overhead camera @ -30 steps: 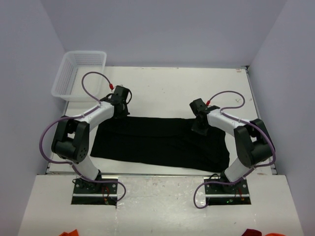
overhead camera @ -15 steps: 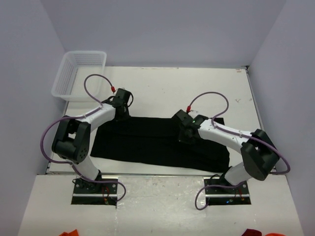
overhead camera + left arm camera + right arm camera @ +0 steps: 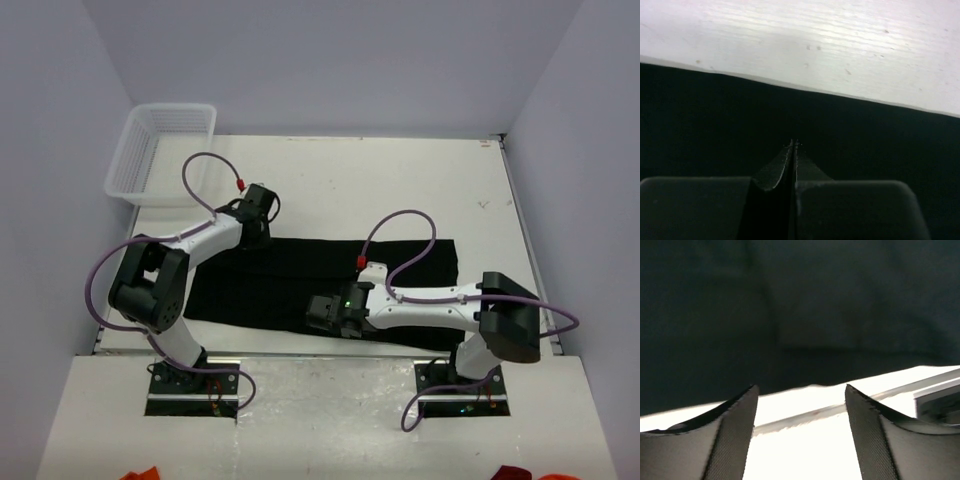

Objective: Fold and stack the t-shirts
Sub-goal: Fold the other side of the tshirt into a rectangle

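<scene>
1. The left gripper (image 3: 793, 146) is pressing its two fingers tight together, tips meeting with no gap. Whether any cloth is caught between them cannot be told.
2. It is pointing down at the far left part of the plain black soft cloth t-shirt (image 3: 700, 125), just inside the cloth's far edge.
3. The right gripper (image 3: 801, 386) is holding its fingers wide apart, with nothing between them.
4. It is hanging low over the shirt's near edge, around the middle.
5. The shirt is lying flat as a long band across the near half of the white table (image 3: 400, 180).
6. A white plastic mesh basket (image 3: 160, 150) is sitting at the far left corner, well apart from the shirt.
</scene>
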`<state>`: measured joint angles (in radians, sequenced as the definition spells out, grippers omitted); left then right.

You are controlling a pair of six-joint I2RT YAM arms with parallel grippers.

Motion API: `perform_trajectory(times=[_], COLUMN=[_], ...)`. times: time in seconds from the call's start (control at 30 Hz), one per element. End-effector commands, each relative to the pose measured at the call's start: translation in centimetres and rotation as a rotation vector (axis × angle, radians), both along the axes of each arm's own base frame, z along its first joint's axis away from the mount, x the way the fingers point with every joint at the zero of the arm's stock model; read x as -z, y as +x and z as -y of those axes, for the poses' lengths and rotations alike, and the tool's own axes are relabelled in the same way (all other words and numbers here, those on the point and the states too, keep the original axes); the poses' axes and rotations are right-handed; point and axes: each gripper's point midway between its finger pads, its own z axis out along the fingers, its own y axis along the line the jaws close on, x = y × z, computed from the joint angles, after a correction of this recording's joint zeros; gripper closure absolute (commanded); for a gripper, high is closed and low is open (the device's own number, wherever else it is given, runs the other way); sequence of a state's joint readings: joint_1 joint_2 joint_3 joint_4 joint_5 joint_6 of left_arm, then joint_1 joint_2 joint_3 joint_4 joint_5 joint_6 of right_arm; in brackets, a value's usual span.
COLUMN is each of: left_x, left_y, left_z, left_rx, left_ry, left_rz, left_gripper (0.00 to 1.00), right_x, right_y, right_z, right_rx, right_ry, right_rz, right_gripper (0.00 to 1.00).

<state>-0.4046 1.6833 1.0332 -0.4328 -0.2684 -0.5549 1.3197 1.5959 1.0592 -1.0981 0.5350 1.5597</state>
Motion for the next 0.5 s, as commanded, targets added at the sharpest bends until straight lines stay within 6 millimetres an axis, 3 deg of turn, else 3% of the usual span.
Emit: perform_trajectory(times=[0.0,0.07,0.17,0.2,0.33,0.43,0.47], left_x=[-1.5,-1.6,-1.2,-1.1,-0.4,-0.3,-0.4], left_y=[1.5,1.5,1.2,1.2,0.8,0.8,0.8], left_z=[2.0,2.1,2.1,2.0,1.1,2.8,4.5], left_rx=[0.051,0.054,0.06,0.063,0.062,0.138,0.201], left_ry=[0.005,0.009,0.016,0.022,0.072,0.001,-0.069], left_rz=[0.068,0.071,0.06,0.061,0.042,0.031,0.027], left_gripper=[1.0,1.0,1.0,1.0,1.0,1.0,1.0], right_x=[-3.4,-4.0,-3.4,-3.3,-3.9,-3.6,-2.9], right_y=[2.8,4.7,8.1,8.7,11.4,13.9,14.7], right_z=[2.2,4.1,5.1,5.3,7.1,7.8,6.4], right_rx=[0.095,0.156,0.124,0.12,0.16,0.146,0.049], right_ry=[-0.021,-0.011,0.039,0.056,0.038,0.018,0.052], right_rz=[0.173,0.194,0.16,0.164,0.2,0.142,0.095], right_gripper=[0.32,0.48,0.95,1.0,1.0,1.0,1.0])
